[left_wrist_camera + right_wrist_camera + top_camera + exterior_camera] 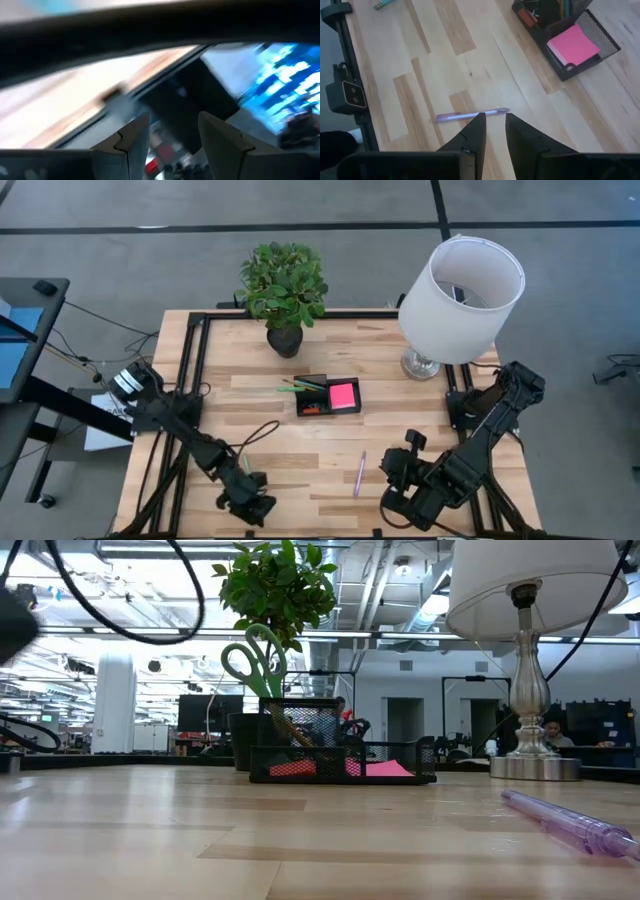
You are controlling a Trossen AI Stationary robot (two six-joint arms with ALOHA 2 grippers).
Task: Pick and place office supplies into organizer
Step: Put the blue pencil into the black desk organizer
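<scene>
The black mesh organizer sits mid-table and holds a pink sticky-note pad, thin pens and green-handled scissors standing upright. A purple pen lies flat on the wood near the front edge. A small green pen lies by my left arm. My right gripper hovers above the purple pen, its fingers a narrow gap apart and empty. My left gripper is open and empty at the front left edge.
A potted plant stands behind the organizer at the far edge. A white-shaded lamp stands at the far right. Black frame rails run along the table's left side. Bare wood lies between the organizer and the front edge.
</scene>
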